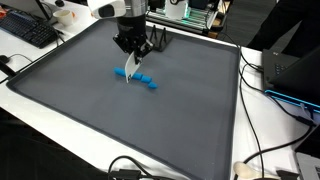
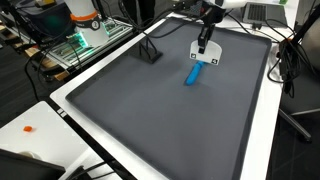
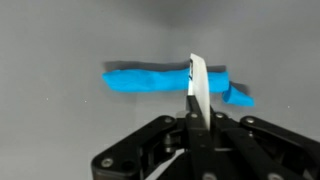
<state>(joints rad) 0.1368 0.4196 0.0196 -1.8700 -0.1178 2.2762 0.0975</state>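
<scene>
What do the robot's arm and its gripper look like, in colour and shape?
The arm is white with rounded links. The gripper is black and angular; in the wrist view its fingers look black too. No markings can be read.

The arm (image 1: pixel 118 9) comes in from behind the pincer (image 1: pixel 131 55) and bends down at the wrist (image 1: pixel 128 30), so the black pincer hangs almost straight down with its tips lowest. In the wrist view its fingers (image 3: pixel 175 130) are drawn close together, clamped on a thin white strip (image 3: pixel 198 85) that sticks out past the tips. In both exterior views the pincer stands upright directly under the white arm.
</scene>
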